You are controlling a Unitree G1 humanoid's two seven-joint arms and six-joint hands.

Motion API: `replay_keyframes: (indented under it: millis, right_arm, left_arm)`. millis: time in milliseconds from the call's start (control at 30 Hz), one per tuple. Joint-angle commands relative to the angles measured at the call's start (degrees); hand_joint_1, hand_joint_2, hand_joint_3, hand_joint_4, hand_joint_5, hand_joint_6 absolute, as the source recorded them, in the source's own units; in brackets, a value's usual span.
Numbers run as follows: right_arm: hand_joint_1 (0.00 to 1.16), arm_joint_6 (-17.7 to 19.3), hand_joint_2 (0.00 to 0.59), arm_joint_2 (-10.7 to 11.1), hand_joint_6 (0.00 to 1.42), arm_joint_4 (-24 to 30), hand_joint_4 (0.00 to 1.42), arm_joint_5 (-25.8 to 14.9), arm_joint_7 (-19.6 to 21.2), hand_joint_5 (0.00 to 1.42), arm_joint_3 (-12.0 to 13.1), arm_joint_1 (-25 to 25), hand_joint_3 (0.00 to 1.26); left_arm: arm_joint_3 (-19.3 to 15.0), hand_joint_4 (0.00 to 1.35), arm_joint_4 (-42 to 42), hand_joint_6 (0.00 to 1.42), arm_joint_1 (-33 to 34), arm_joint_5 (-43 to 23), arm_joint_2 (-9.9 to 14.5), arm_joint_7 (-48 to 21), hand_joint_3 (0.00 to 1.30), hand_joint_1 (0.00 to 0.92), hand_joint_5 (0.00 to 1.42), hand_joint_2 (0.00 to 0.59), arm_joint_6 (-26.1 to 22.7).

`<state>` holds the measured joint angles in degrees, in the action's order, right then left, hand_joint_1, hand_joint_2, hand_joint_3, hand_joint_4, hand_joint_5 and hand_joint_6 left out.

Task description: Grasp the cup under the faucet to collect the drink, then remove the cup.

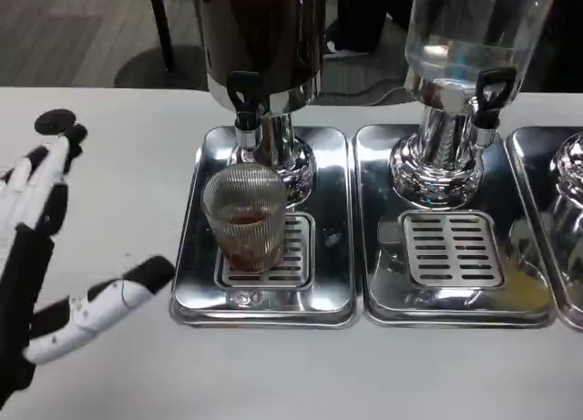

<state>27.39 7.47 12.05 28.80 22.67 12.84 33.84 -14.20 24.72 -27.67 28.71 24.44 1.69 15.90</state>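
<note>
Left hand [46, 256]: I see one hand, at the near left, well to the left of the cup. Its fingers are spread wide and hold nothing; it hangs over the white table.
Cup [246, 217]: one ribbed clear glass, upright on the slotted grate of the left drip tray [264, 302], with a little brown drink in the bottom. Nothing touches it.
Trays: I count two whole steel trays side by side. The second tray [453, 302] lies just right of the cup's tray, and the edge of a third [560, 238] shows further right.
Faucets: two black taps. One tap [244, 97] is right above and behind the cup; the other tap [490, 94] is well to its right.
Dispensers: behind the cup, one dark dispenser [260, 37]; to its right, one clear dispenser [474, 28].
Surface: white table [118, 174], bare around the trays.
Room: beyond the table, grey floor [73, 37] and a dark leg, blurred.
</note>
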Motion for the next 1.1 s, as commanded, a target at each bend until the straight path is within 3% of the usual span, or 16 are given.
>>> replay_keyframes:
  millis: [33,333,500,600,800,933,1100]
  right_arm:
    - [0.49,-0.5,0.562,-0.7,0.0,0.6,0.12,0.0,0.1,0.07,0.0,0.6,0.14]
    - [0.49,-0.6,0.543,-2.5,0.0,1.7,0.12,1.1,0.8,0.07,-0.3,1.9,0.14]
    - [0.54,0.0,0.492,-2.9,0.0,0.8,0.13,-0.4,0.0,0.08,-0.4,1.8,0.15]
    - [0.59,1.1,0.443,-1.3,0.03,-1.7,0.11,-5.5,-3.3,0.08,-1.0,0.3,0.15]
    - [0.8,2.8,0.235,1.1,0.12,-7.6,0.05,-17.8,-11.9,0.08,-2.1,-4.2,0.09]
    - [0.9,3.7,0.175,2.6,0.18,-10.0,0.06,-21.0,-15.7,0.11,-2.0,-6.2,0.06]
    - [0.97,4.6,0.153,4.0,0.22,-13.0,0.06,-24.0,-20.2,0.12,-2.7,-9.1,0.02]
  left_arm:
    - [-3.3,0.0,-2.8,0.0,-3.7,2.1,2.0,2.0,0.0,0.0,0.0,0.021,5.6]
    - [-7.4,0.0,-8.0,0.0,-8.2,3.0,2.7,4.1,0.0,0.0,0.0,0.015,12.8]
    - [-8.1,0.0,-10.7,0.0,-9.3,3.2,2.7,4.1,0.0,0.0,0.0,0.008,14.5]
    - [-8.4,0.0,-12.2,0.0,-9.7,2.5,3.6,3.1,0.0,0.0,0.0,0.0,15.0]
    - [-9.1,0.0,-13.1,0.0,-10.4,-0.1,4.1,2.5,0.0,0.0,0.0,0.001,16.0]
    - [-9.8,0.0,-14.0,0.0,-10.9,-1.3,4.2,2.5,0.0,0.0,0.0,0.001,16.8]
    - [-10.6,0.0,-14.4,0.0,-11.9,-2.1,4.1,2.6,0.0,0.0,0.0,0.0,17.4]
